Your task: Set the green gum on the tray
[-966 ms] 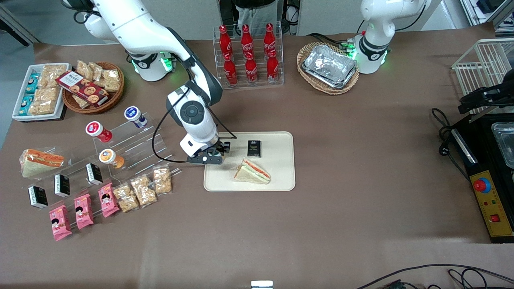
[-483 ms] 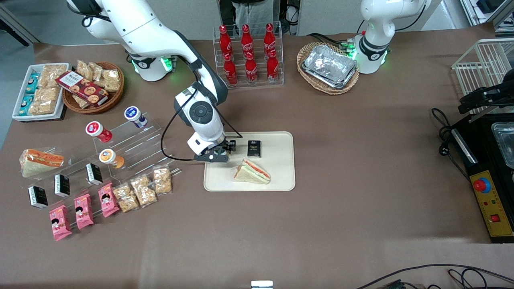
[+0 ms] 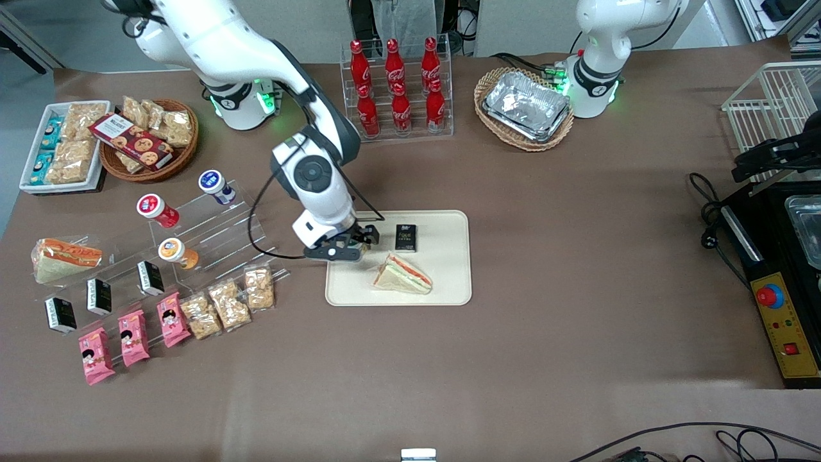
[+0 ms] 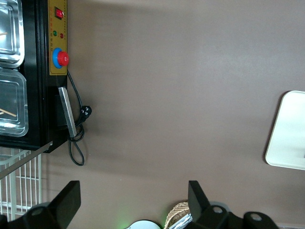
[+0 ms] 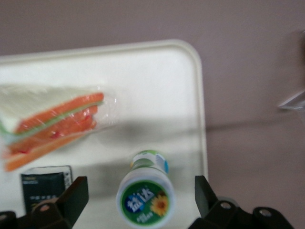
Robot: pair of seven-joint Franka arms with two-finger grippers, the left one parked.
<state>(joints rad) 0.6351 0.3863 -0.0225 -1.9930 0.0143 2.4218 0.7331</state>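
The green gum (image 5: 146, 195), a small white bottle with a green lid, stands upright on the cream tray (image 5: 157, 86) close to its rim. My gripper (image 5: 139, 200) hovers over it, open, with one black finger on each side and a clear gap to the bottle. In the front view the gripper (image 3: 343, 247) sits over the edge of the tray (image 3: 442, 282) that faces the working arm's end, and it hides the gum. A wrapped sandwich (image 3: 403, 274) and a small black box (image 3: 406, 237) also lie on the tray.
Toward the working arm's end stands a clear stepped rack (image 3: 211, 224) with blue-lidded (image 3: 213, 183), red-lidded (image 3: 155, 208) and orange-lidded (image 3: 174, 250) containers, with snack packets (image 3: 224, 305) nearer the camera. A cola bottle rack (image 3: 396, 90) and a basket of foil trays (image 3: 524, 108) stand farther back.
The gripper first slid a short way in over the tray's edge. In the last half second the wrist drew slightly back toward the working arm's end.
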